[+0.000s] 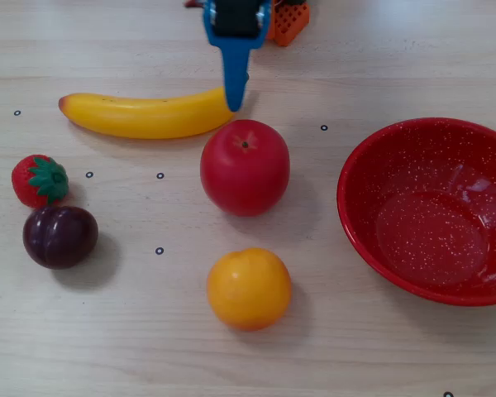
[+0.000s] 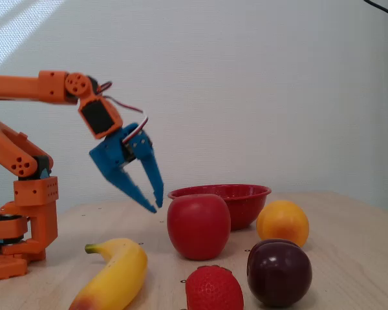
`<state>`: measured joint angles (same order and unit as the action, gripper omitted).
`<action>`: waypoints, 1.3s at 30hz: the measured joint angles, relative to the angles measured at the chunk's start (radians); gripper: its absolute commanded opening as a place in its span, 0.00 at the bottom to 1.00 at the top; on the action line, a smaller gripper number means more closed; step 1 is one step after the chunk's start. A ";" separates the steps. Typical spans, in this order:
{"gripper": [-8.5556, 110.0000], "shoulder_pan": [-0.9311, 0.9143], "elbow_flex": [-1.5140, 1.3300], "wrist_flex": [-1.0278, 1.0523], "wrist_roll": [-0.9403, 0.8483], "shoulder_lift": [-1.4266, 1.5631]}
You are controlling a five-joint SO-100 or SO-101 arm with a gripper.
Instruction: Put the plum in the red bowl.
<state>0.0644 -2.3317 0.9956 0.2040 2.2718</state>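
Note:
The dark purple plum (image 1: 60, 236) lies at the left of the table in a fixed view, just below the strawberry (image 1: 40, 180); the low side view has the plum (image 2: 279, 272) at front right. At the right edge sits the red speckled bowl (image 1: 360, 198), empty, and from the side the bowl (image 2: 249, 206) stands behind the apple. My blue gripper (image 1: 231, 101) hangs open in the air over the banana's stem end, far from the plum. Seen side-on, the gripper (image 2: 157, 206) points down with nothing held.
A yellow banana (image 1: 149, 116) lies across the back left. A big red apple (image 1: 245, 167) stands mid-table between gripper and bowl, with an orange (image 1: 249, 288) in front of it. The orange arm base (image 2: 26, 226) stands at the back.

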 measured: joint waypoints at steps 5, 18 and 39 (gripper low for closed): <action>0.07 0.048 0.282 0.210 0.095 -0.224; 0.08 0.195 0.999 0.520 0.173 -0.750; 0.44 0.426 1.578 0.494 0.302 -1.367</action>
<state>0.4909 -0.7532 1.4895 0.5062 0.9050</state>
